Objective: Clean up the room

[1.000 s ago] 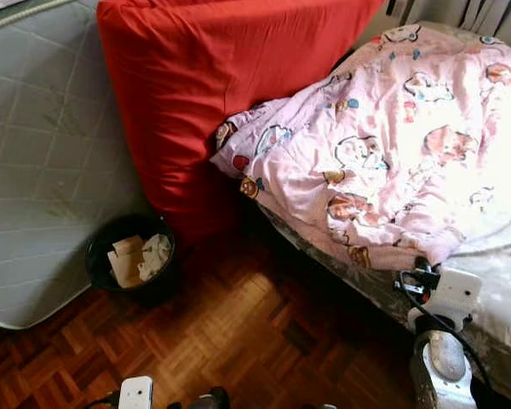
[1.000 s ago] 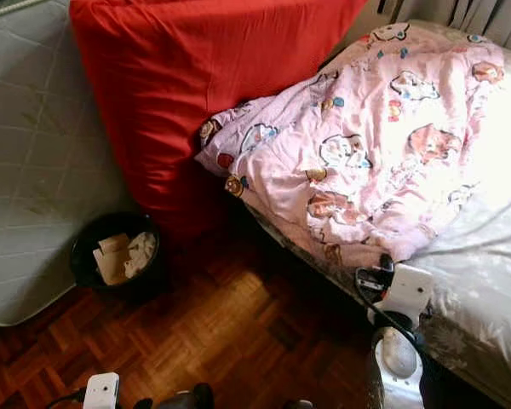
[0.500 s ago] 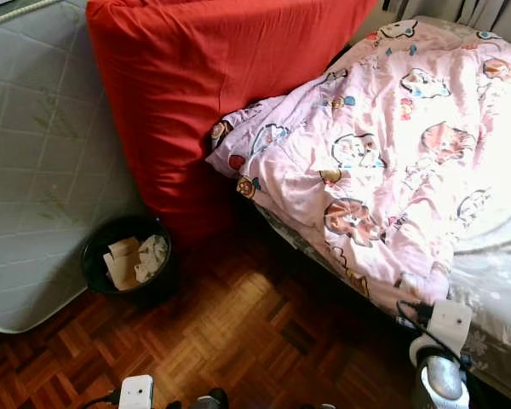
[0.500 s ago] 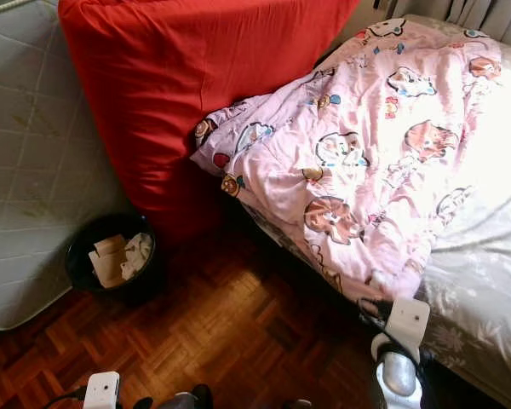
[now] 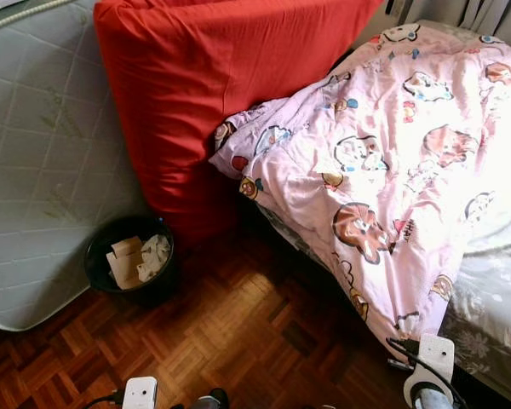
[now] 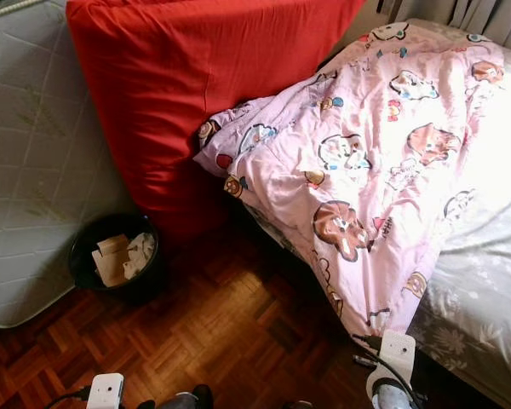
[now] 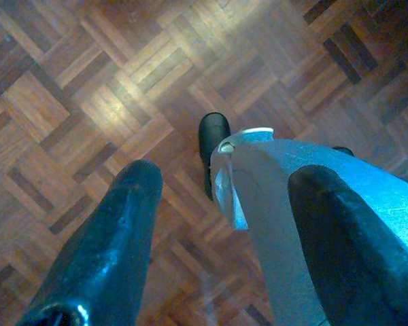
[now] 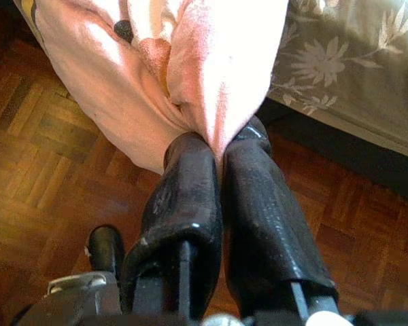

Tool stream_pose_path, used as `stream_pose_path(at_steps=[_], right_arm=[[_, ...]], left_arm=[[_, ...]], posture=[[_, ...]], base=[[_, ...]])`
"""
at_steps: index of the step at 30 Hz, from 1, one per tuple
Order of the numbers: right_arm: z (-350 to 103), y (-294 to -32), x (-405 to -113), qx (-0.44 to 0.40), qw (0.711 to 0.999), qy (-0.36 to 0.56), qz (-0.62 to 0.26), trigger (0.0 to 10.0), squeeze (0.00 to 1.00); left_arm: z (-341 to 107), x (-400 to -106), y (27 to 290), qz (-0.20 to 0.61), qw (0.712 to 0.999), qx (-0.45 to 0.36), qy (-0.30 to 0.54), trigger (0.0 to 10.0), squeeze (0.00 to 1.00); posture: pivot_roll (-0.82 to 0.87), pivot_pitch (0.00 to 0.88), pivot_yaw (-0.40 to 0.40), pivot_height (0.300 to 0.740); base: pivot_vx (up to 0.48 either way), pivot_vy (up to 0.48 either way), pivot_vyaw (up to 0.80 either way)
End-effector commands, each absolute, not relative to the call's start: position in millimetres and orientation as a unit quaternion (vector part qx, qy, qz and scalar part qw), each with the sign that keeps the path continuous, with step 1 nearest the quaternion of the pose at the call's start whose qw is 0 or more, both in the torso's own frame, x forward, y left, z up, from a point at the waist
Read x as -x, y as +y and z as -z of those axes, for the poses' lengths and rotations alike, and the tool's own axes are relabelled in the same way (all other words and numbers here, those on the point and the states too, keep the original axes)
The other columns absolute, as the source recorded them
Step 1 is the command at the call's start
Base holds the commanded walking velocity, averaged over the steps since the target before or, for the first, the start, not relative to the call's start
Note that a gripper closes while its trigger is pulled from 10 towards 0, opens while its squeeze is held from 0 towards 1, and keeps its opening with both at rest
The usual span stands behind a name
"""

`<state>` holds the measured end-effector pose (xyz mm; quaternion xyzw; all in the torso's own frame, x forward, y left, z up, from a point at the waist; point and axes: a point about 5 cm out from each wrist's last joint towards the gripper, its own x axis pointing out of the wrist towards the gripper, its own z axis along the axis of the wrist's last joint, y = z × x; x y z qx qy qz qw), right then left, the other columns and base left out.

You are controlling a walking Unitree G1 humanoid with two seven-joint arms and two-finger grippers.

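At far left, a grey mattress [image 5: 43, 153] leans upright, with a red mattress [image 5: 213, 94] leaning beside it. A black bin [image 5: 129, 260] holding crumpled paper stands on the parquet floor [image 5: 238, 341] at their foot. The left pincer [image 7: 224, 224] hangs idle over the floor with its fingers spread apart and nothing between them.

The pink blanket [image 5: 383, 170] lies across the bed [image 5: 494, 298] at right; its near corner hangs off the bed edge toward the floor. The right pincer [image 8: 217, 153] is clenched on that corner, the cloth pinched between both fingertips.

Step in hand, as judged: draw the blanket off or along the bed to straighten it.

Procedure:
1. Maintain the pinch; the fold held is thin and may slip under load.
2. Pull steadily in one direction, low and away from the bed edge, so the cloth slides rather than bunches.
3. Keep the corner clear of the floor and the bin.
4. Watch the far end of the blanket for snagging against the red mattress.
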<state>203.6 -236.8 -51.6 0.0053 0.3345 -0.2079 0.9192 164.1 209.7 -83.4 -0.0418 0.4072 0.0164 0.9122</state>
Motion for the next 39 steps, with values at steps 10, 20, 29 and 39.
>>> stream_pose_path(at_steps=[10, 20, 29, 39], right_arm=[[60.2, -243.7, -191.5, 0.002, 0.908, 0.359, 0.217, 10.0, 1.0], [68.3, -242.1, -184.3, -0.042, 0.899, 0.383, 0.21, 10.0, 0.0], [84.7, -225.8, -163.6, -0.082, 0.884, 0.436, 0.15, 10.0, 0.0], [98.8, -205.8, -140.4, -0.054, 0.86, 0.488, 0.141, 10.0, 0.0]], left_arm=[[89.7, -153.3, 204.7, -0.016, 0.902, 0.043, 0.43, 10.0, 0.0], [89.2, -153.6, 206.6, -0.014, 0.902, 0.041, 0.43, 10.0, 0.0], [87.5, -157.7, 208.1, -0.007, 0.903, 0.032, 0.429, 10.0, 0.0], [86.8, -161.4, 207.3, -0.012, 0.901, 0.037, 0.431, 10.0, 0.0]], posture=[[0.02, 0.21, 0.01, 0.74], [0.01, 0.217, 0.014, 0.74], [0.01, 0.222, 0.018, 0.74], [0.01, 0.22, 0.018, 0.74]], base=[[0.0, 0.0, 0.0], [0.0, 0.0, 0.0], [0.0, 0.0, 0.0], [0.0, 0.0, 0.0]])
